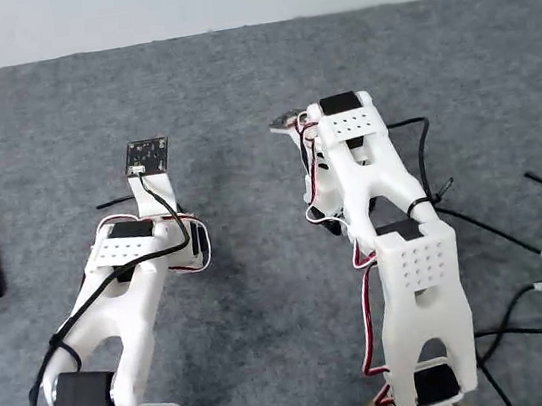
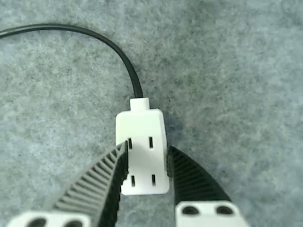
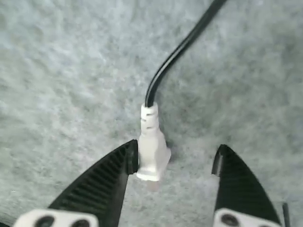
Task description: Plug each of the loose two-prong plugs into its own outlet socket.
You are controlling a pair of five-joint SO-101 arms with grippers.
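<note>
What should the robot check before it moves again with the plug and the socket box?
1. Left end effector holds the socket block: ok, it is shut against both sides.
2. Slots free for a plug: ok, the ones that show are empty.
3. Right end effector grips the plug: not ok, it is open and touches the plug on one side only.
4. Prongs straight: cannot tell, too blurred.
</note>
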